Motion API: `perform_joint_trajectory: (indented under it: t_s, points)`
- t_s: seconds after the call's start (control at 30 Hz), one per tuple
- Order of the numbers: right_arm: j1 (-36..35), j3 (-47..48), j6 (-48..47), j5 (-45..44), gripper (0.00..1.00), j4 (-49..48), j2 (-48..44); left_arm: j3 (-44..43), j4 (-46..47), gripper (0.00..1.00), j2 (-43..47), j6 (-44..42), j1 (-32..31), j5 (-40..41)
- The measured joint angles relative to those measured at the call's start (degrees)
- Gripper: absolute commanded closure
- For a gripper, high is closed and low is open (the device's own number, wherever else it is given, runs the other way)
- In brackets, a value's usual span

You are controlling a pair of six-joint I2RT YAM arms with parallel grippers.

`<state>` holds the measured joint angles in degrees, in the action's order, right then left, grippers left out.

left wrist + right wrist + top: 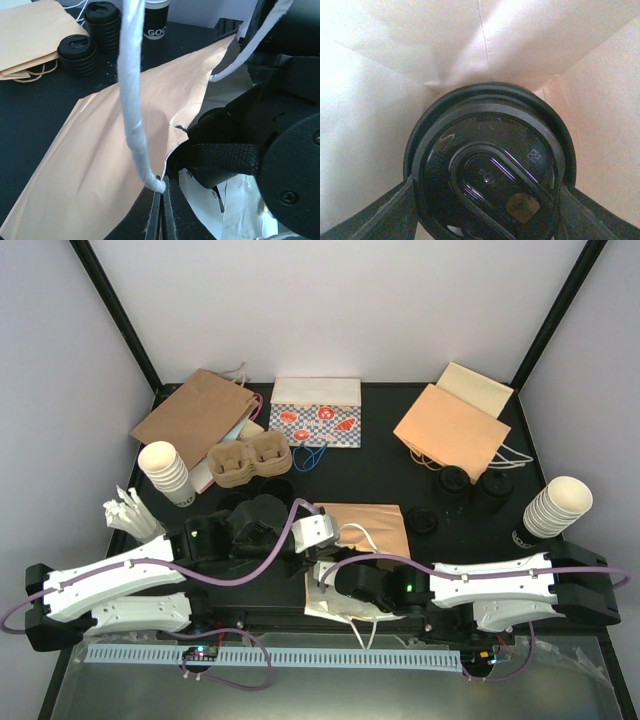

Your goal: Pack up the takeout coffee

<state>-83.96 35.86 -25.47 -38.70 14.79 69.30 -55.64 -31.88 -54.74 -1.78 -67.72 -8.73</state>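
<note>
A tan paper bag (pixel 378 530) lies at the table's middle, its mouth toward the arms. My left gripper (pixel 318 536) is shut on the bag's upper rim (pixel 161 192), right where the white cord handle (pixel 131 100) is fixed. My right gripper (pixel 338 587) reaches into the bag's mouth. In the right wrist view it (pixel 487 200) is shut on a black-lidded coffee cup (pixel 490 165), a finger (pixel 380 215) on each side, with the bag's pale inner walls (pixel 395 60) all around. Two stacks of black lids and a single black lid lie to the bag's right; the stacks show in the left wrist view (pixel 77 52).
Stacks of cream paper cups stand at left (pixel 167 472) and right (pixel 555 508). Brown pulp carriers (pixel 248 460), a brown bag (pixel 195 418), a patterned bag (pixel 315 418) and an orange bag (pixel 455 428) lie at the back. White packets (pixel 128 512) lie at left.
</note>
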Motion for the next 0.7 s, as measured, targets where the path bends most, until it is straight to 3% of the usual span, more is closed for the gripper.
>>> perform_joint_trajectory:
  t_s: [0.7]
  points:
    - [3.1, 4.4, 0.5, 3.5, 0.60, 2.8, 5.6, 0.0, 0.2, 0.99, -0.2, 0.4, -1.0, 0.6]
